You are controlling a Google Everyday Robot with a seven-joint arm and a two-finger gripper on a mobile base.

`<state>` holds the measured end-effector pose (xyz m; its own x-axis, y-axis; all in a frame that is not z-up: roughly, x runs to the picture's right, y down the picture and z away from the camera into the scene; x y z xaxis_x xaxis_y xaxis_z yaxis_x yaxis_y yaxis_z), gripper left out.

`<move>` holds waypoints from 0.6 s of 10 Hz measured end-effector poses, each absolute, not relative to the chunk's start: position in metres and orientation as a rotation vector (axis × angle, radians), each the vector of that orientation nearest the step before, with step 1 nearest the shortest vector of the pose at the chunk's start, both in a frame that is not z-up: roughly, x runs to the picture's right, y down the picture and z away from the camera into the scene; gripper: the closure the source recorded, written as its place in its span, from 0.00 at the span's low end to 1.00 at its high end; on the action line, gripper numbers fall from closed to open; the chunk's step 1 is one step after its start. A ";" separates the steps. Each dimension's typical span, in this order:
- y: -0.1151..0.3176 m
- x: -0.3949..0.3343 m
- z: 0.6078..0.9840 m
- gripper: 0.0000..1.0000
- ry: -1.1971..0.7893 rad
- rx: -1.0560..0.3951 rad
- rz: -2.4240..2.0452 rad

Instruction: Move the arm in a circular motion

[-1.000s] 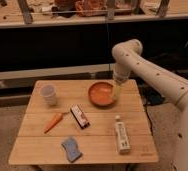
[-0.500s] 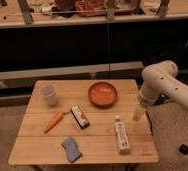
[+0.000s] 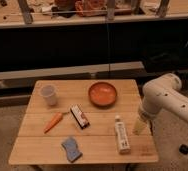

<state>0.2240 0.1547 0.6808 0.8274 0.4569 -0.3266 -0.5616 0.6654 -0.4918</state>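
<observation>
- Gripper [image 3: 140,125], the pale-yellow tip of the arm [image 3: 168,102], hangs over the right part of the wooden table [image 3: 99,145], just beside the white bottle [image 3: 121,135]; I cannot tell whether it is released or clenched, and nothing is visibly held.
- Change: a second ago the tip stood over the orange bowl [image 3: 103,93] at the back of the table; half a second ago it had swung right, off toward the table's edge; now it sits lower and nearer the front, close to the bottle.
- Meaning: that path reads as an arc, so the circular sweep seems well under way (the return leg toward the bowl would close the loop). No object has shifted, so the sweep looks to be clearing everything.
- Surface: a slatted, light-wood table carrying a white cup [image 3: 48,94], a carrot [image 3: 53,121], a dark snack bar [image 3: 79,116] and a blue sponge [image 3: 71,148].
- Room: dark panels and a cluttered shelf [image 3: 87,15] behind, speckled floor beneath.
</observation>
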 end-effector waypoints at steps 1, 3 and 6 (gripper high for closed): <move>0.158 0.201 0.677 0.20 0.183 -0.613 0.580; 0.163 0.154 0.670 0.20 0.179 -0.611 0.578; 0.160 0.086 0.667 0.20 0.131 -0.625 0.556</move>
<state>0.0861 0.1605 0.6674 0.8465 0.4528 -0.2798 -0.5302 0.6707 -0.5186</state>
